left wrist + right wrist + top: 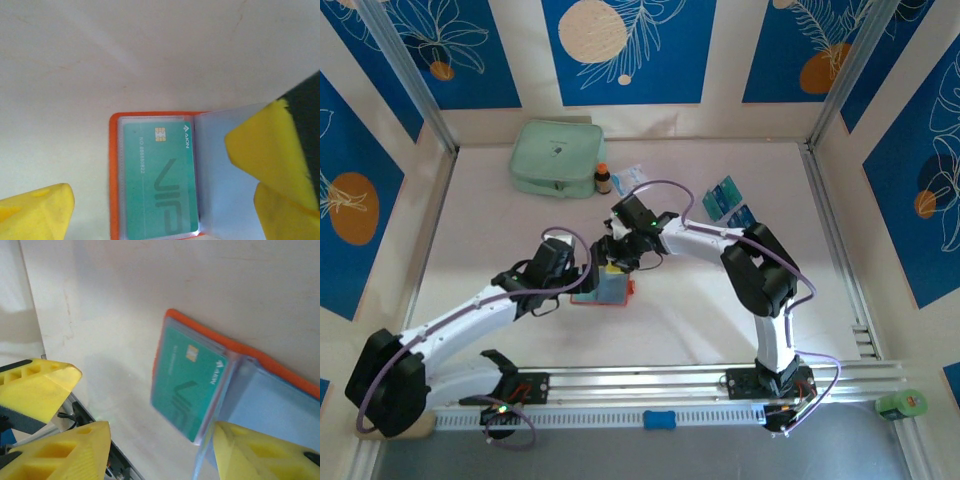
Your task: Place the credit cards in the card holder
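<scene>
Yellow fingers of the left gripper stood wide apart, released, straddling the open orange card holder on the table — one teal card already sat in its clear pocket. The right gripper was unclenched too, one finger against the clear leaf — probably to pin it flat. More cards lay well apart, rightward.

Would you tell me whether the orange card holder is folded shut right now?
No, the card holder lies open, with a teal card in one clear pocket.
</scene>
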`<state>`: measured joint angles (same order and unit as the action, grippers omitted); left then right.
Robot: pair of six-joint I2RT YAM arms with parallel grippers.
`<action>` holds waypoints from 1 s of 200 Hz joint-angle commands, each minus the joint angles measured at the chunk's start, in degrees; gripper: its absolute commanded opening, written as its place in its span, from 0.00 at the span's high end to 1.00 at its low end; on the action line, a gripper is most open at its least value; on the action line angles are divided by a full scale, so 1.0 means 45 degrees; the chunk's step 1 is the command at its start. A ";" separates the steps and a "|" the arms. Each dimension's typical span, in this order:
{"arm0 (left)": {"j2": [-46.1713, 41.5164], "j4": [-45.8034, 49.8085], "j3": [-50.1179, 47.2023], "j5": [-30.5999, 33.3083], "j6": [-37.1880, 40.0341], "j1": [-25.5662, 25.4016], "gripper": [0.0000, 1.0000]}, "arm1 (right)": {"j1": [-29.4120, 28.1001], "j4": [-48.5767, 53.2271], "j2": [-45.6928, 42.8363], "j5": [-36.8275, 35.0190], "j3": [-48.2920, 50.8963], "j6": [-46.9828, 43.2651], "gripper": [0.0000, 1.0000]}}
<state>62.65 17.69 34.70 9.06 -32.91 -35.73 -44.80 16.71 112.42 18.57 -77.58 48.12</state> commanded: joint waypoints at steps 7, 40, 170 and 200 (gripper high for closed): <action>-0.0758 0.0366 0.0325 0.0768 -0.0278 0.0190 0.07 | -0.0367 0.0076 0.0505 0.0561 -0.0626 0.0359 0.43; -0.1147 0.0575 0.0231 0.0951 -0.0318 0.0243 0.06 | -0.0469 -0.0167 0.1360 0.0561 -0.1257 0.0695 0.42; -0.0678 0.0187 -0.0301 0.1053 -0.0462 0.0302 0.01 | -0.0126 -0.0940 0.1762 0.0925 -0.1504 0.1232 0.43; -0.0251 -0.0167 -0.0419 0.0976 -0.0525 0.0302 0.00 | 0.0181 -0.0959 0.0949 0.0771 -0.0998 0.1169 0.43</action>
<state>60.16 18.81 33.80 12.58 -34.41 -34.94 -45.17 12.43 121.80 21.19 -83.74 53.04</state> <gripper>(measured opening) 0.997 0.573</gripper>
